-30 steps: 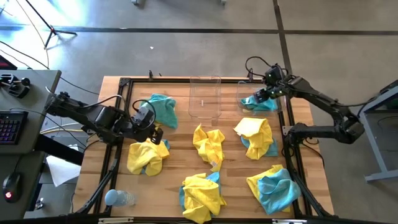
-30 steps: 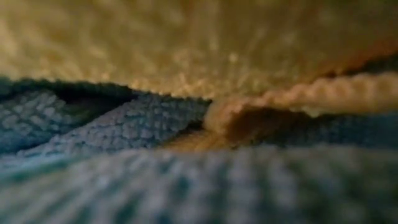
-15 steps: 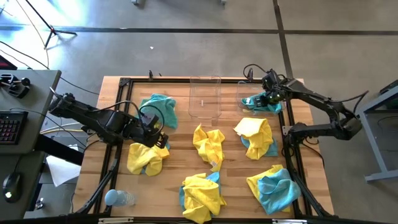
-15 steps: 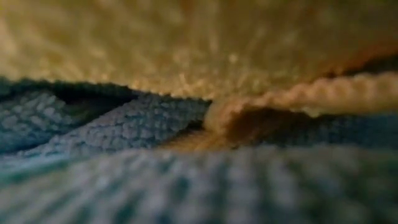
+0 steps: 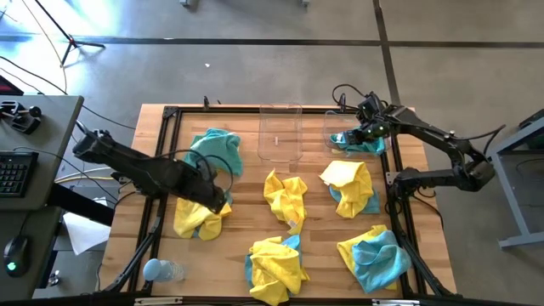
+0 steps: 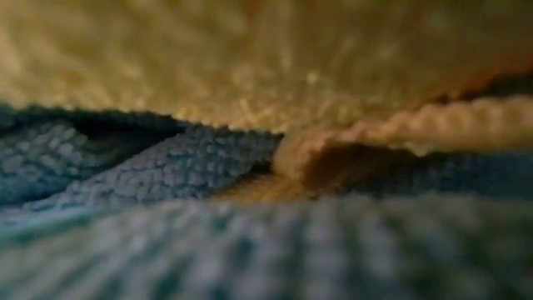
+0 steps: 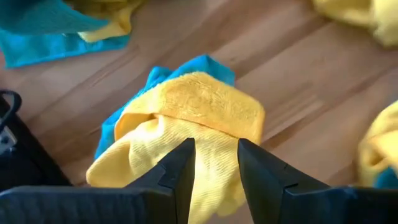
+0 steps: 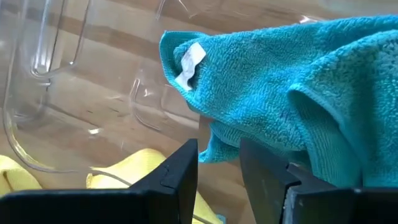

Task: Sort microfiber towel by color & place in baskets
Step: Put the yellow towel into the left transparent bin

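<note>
Two arms work over the wooden table (image 5: 246, 183), and places below are reckoned from the clear bin (image 5: 280, 134) at its far middle. The left arm (image 5: 140, 170) reaches in from the left edge, its gripper (image 7: 214, 163) above the yellow-and-teal bundle (image 5: 197, 217) that lies nearer the camera and to the bin's left; its fingers (image 7: 180, 163) stand a little apart with yellow cloth showing between them, not touching the bundle. The right arm (image 5: 442, 144) comes from the right edge, its gripper (image 5: 367, 132) just right of the bin, fingers (image 8: 181, 171) narrowly parted with a teal towel (image 8: 280, 106) bunched just past their tips; whether they pinch it cannot be told. That towel sits in a second bin (image 5: 340, 129), just right of the first. Left of the bin lies another teal towel (image 5: 219, 149). In front of it lie a yellow towel (image 5: 287, 200), a yellow-over-teal pile (image 5: 350, 185) to the right, and two more mixed piles (image 5: 276, 268) (image 5: 374, 253) at the near edge. A pale bottle (image 5: 161, 270) lies at the near left corner. The low view is filled by yellow and teal cloth (image 6: 250, 125) pressed close.
</note>
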You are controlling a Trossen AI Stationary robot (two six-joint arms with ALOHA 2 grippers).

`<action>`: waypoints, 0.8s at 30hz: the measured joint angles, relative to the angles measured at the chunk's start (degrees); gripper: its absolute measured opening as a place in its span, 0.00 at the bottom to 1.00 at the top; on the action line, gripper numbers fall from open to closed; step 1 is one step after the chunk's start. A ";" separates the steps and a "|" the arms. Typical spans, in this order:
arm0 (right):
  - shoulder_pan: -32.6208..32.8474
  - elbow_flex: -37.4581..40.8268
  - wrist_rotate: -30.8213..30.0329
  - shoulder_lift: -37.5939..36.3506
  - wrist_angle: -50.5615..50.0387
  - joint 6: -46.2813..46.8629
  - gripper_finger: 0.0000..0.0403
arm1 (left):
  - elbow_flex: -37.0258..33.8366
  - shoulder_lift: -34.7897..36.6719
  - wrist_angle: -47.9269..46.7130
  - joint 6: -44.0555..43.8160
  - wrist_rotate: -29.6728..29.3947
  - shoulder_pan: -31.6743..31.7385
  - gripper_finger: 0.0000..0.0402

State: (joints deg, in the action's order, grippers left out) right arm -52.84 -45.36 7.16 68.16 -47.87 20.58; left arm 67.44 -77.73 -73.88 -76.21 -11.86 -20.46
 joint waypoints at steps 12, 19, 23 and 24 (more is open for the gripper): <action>0.00 0.00 4.88 -8.17 -0.87 0.29 0.28 | -0.02 -12.62 0.15 30.65 2.58 -4.75 0.28; 0.00 -6.66 8.90 -17.69 -3.73 3.89 0.28 | -1.13 -18.54 1.29 42.95 3.51 -5.15 0.27; 0.47 -14.43 9.61 -21.54 -6.34 4.50 0.28 | -4.71 -20.83 4.26 46.18 7.50 -4.74 0.20; 0.82 -16.68 9.42 -22.13 -7.18 4.48 0.28 | -5.41 -21.06 5.01 46.27 8.57 -4.69 0.15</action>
State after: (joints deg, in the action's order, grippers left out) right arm -52.02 -62.05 16.58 46.03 -55.05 25.06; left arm 62.03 -98.78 -68.87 -29.93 -3.29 -25.15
